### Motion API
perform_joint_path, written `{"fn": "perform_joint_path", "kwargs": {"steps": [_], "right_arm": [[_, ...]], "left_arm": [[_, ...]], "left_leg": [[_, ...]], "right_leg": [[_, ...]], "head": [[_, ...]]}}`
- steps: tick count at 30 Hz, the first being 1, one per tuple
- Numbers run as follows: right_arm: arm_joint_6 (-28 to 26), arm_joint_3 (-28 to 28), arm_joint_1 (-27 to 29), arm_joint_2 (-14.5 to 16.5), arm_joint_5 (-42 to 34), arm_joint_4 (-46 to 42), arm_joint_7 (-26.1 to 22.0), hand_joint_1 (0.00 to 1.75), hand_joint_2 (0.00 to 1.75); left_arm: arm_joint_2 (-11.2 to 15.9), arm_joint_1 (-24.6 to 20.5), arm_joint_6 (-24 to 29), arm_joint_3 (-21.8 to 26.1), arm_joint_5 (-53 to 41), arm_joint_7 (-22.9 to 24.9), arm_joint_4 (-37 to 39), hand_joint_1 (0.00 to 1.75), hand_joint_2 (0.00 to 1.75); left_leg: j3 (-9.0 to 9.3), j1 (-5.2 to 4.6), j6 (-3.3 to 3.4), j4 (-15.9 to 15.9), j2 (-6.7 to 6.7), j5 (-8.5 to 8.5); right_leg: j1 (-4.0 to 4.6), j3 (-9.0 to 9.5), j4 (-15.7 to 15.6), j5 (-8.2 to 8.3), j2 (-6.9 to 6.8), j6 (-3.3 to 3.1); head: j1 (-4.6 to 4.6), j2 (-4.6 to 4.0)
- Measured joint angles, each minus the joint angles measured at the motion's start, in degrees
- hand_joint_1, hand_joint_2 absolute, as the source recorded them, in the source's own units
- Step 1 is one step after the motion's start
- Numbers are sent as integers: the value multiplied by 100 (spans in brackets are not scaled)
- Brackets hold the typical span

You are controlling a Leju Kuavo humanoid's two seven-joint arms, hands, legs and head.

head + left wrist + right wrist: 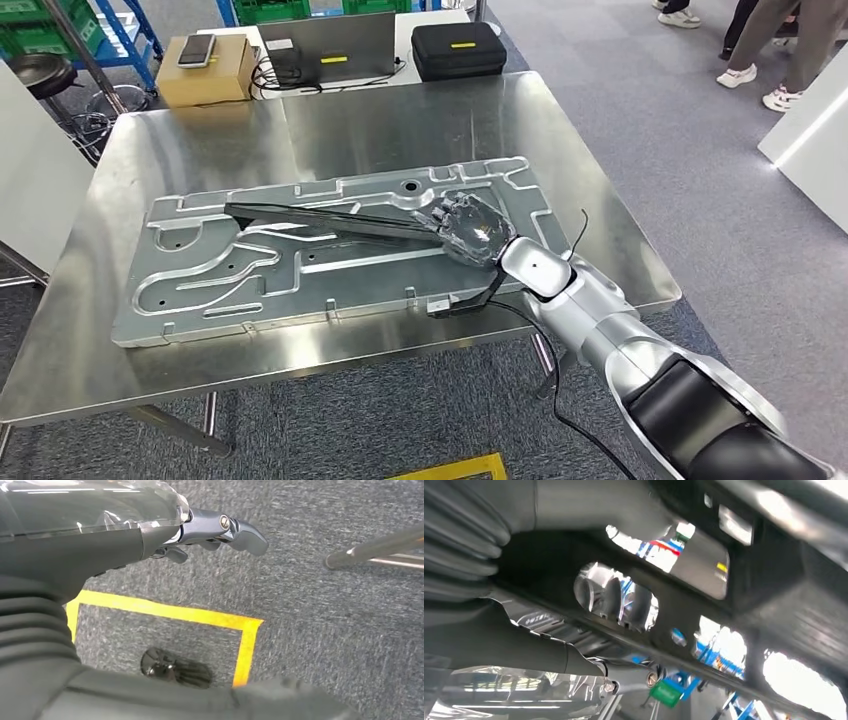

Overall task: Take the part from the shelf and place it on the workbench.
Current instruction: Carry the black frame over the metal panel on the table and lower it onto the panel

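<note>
The part point(330, 222), a wide flat black panel with cut-out windows, lies slanted over a big grey metal plate point(200, 290) with pressed grooves, and one end of the panel is in the right hand point(468, 230). The fingers of this hand are closed around that end, near the right edge of the plate; in the right wrist view the black part point(704, 605) passes just in front of the camera, with the thumb under it. The other end of the panel points to the left side of the plate and stops before the plate's edge. The plate rests on the steel surface point(400, 120), and it takes the middle of it; a band of bare steel is free behind the plate, and a narrower band is free along the front edge and along both sides. The right arm comes over the front right corner of the surface. Behind the far edge stand a cardboard box point(205, 75) with a phone on it, a laptop point(340, 50) and a black case point(458, 48). To the right of the surface the carpet floor is open, and some people's feet point(745, 75) are well apart from it. The left hand point(220, 530) hangs over the carpet near a yellow tape line point(200, 616); it holds nothing and its fingers are open.
</note>
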Motion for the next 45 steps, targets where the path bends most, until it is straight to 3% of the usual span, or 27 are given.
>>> {"fn": "perform_joint_path", "kwargs": {"steps": [2, 4, 5, 6, 7, 9, 11, 14, 16, 17, 19, 20, 21, 22, 23, 25, 26, 28, 31, 33, 35, 36, 37, 39, 41, 42, 45], "right_arm": [[-32, 39, -13, 2, 4, 71, 40, 0, 0], [-88, 63, -24, 2, -3, 141, 69, 0, 0], [-111, 70, -20, 4, -8, 174, 82, 0, 0], [-130, 75, -15, 5, -14, 202, 97, 0, 0], [-142, 78, -11, 7, -17, 222, 112, 0, 0], [-178, 81, -7, 9, -17, 253, 145, 0, 0], [-235, 82, -12, 2, -14, 274, 215, 0, 0], [-342, 83, -19, -20, 8, 301, 410, 0, 0], [-398, 74, -15, -26, 21, 318, 540, 0, 0], [-420, 57, -11, -25, 44, 321, 629, 0, 0], [-448, 7, 16, -13, 164, 306, 837, 0, 0], [-460, -26, 39, -7, 248, 291, 928, 0, 0], [-473, -54, 59, -2, 333, 275, 995, 0, 0], [-485, -85, 69, -2, 413, 256, 1044, 0, 0], [-494, -116, 63, -2, 486, 234, 1081, 0, 0], [-501, -167, 6, 2, 598, 185, 1181, 0, 0], [-502, -180, -39, 6, 622, 162, 1238, 0, 0], [-500, -184, -134, 14, 637, 124, 1330, 0, 0], [-480, -202, -263, 15, 615, 52, 1291, 0, 0], [-436, -269, -345, 4, 475, -13, 1098, 0, 0], [-362, -421, -384, -24, 102, -88, 754, 0, 0], [-316, -522, -386, -37, -168, -131, 555, 0, 0], [-264, -637, -384, -45, -474, -180, 357, 0, 0], [-156, -878, -385, -49, -1059, -287, 44, 0, 0], [-90, -1113, -396, -61, -1473, -389, -156, 0, 0], [-75, -1212, -404, -68, -1611, -427, -226, 0, 0], [-39, -1483, -424, -77, -1969, -510, -398, 0, 0]], "left_arm": [[1, 9, 19, -7, -26, 0, 0, 0, 0], [10, 19, 34, -26, -50, 11, 0, 0, 0], [15, 32, 40, -41, -56, 17, 0, 0, 0], [19, 47, 44, -57, -66, 20, 0, 0, 0], [20, 59, 45, -72, -78, 21, 0, 0, 0], [28, 64, 44, -87, -96, 19, 0, 0, 0], [35, 59, 24, -95, -101, 12, 0, 0, 0], [40, 64, -18, -98, -104, 7, 0, 0, 0], [41, 60, -47, -100, -109, 4, 0, 0, 0], [41, 58, -64, -101, -114, 3, 0, 0, 0], [42, 59, -94, -103, -135, 1, 0, 0, 0], [42, 62, -102, -104, -146, 0, 0, 0, 0], [42, 66, -105, -104, -157, 1, 0, 0, 0], [42, 69, -108, -105, -166, 1, 0, 0, 0], [42, 69, -109, -107, -174, 2, 0, 0, 0], [32, 63, -114, -120, -190, 1, 3, 0, 0], [27, 62, -117, -128, -196, -1, 5, 0, 0], [21, 66, -124, -140, -204, -5, 9, 0, 0], [31, 69, -143, -149, -218, -19, 9, 0, 0], [49, 68, -167, -162, -223, -21, 9, 0, 0], [68, 71, -191, -182, -225, -13, 9, 0, 0], [72, 71, -201, -191, -228, -6, 9, 0, 0], [74, 71, -207, -201, -231, 1, 9, 0, 0], [84, 68, -213, -216, -237, 10, 9, 0, 0], [95, 62, -210, -226, -238, 10, 10, 0, 0], [98, 61, -205, -228, -237, 6, 10, 0, 0], [98, 71, -188, -228, -230, -3, 11, 0, 0]], "left_leg": [[-186, 9, -53, 398, -2, -283], [-493, 16, -109, 1145, 4, -720], [-606, 19, -133, 1446, 6, -842], [-634, 23, -153, 1568, 8, -860], [-557, 32, -169, 1473, 10, -778], [-144, 63, -183, 739, 12, -467], [164, 65, -117, 142, 4, -290], [200, 36, 67, 32, 5, -259], [206, 39, 149, 8, 6, -223], [203, 47, 180, -3, 7, -202], [171, 40, 207, -2, 12, -185], [159, 34, 211, 0, 12, -183], [154, 27, 213, 1, 11, -182], [155, 20, 212, 2, 8, -183], [161, 11, 211, 2, 6, -184], [165, -10, 200, 5, 6, -189], [157, -18, 182, 8, 9, -189], [133, -21, 126, 6, 14, -179], [91, -18, 34, 74, 13, -226], [-134, -7, -16, 567, 12, -517], [-512, 3, -61, 1343, 12, -859], [-641, 7, -79, 1584, 13, -909], [-678, 14, -94, 1625, 14, -850], [-427, 40, -115, 1031, 15, -445], [-114, 54, -87, 345, 2, -178], [-47, 53, -52, 183, -5, -147], [-41, 38, 75, 131, -19, -161]], "right_leg": [[-35, -29, -42, 101, -47, -39], [-29, -74, -36, 122, -78, -54], [-27, -89, -30, 127, -87, -53], [-30, -101, -23, 129, -89, -48], [-36, -110, -12, 130, -89, -40], [-47, -121, 30, 116, -84, -6], [-33, -131, 84, 80, -58, 60], [-21, -135, 90, 67, -29, 165], [-48, -204, 219, -30, 1, 227], [-60, -317, 450, -175, 22, 252], [-75, -693, 1218, -559, 53, 284], [-79, -880, 1586, -688, 58, 290], [-80, -990, 1786, -708, 59, 286], [-78, -991, 1749, -607, 60, 268], [-71, -881, 1479, -414, 61, 236], [-29, -518, 655, -9, 55, 127], [-3, -390, 344, 108, 43, 83], [35, -320, 121, 157, 22, 44], [-4, -297, 31, 219, 2, 15], [-29, -270, -23, 247, -19, -18], [-24, -272, -13, 236, -28, -40], [-24, -272, -1, 225, -31, -41], [-28, -271, 15, 209, -32, -35], [-40, -258, 70, 154, -28, -6], [-27, -267, 148, 88, -19, 46], [-15, -282, 178, 70, -14, 73], [-7, -315, 205, 47, -3, 148]], "head": [[-1, 0], [-1, 0], [-1, 0], [-2, 0], [-2, 0], [-2, 0], [-1, 0], [-1, 0], [0, 0], [0, 0], [0, 0], [0, 0], [0, 0], [0, 0], [0, 0], [0, 0], [0, 0], [0, -1], [-1, 0], [-1, 0], [0, 0], [0, 0], [-1, 0], [-1, 0], [0, 0], [0, 0], [-1, 0]]}}
